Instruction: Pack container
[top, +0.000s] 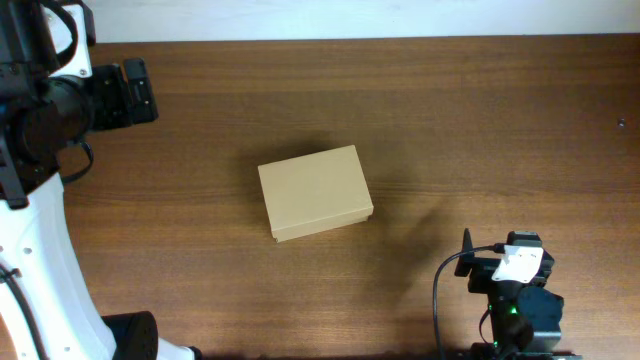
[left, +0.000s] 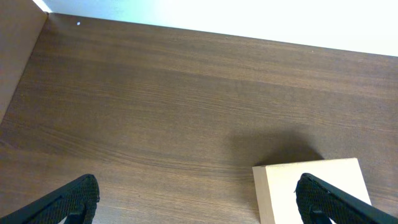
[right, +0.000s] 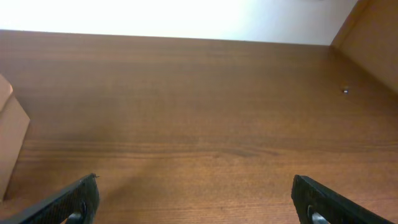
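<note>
The container (top: 315, 192) is a plain brown cardboard box with its lid shut, lying in the middle of the table. My left gripper (top: 138, 92) is at the far left, well away from the box, open and empty. In the left wrist view its fingers (left: 196, 196) are spread wide, and a corner of the box (left: 311, 186) shows at the lower right. My right gripper (top: 505, 265) is at the front right, apart from the box. In the right wrist view its fingers (right: 196, 196) are spread wide and empty, with the box's edge (right: 9, 137) at the far left.
The brown wooden table (top: 480, 130) runs to a white wall at the back. The left arm's white link reaches in at the front left. A black cable (top: 445, 285) loops beside the right arm.
</note>
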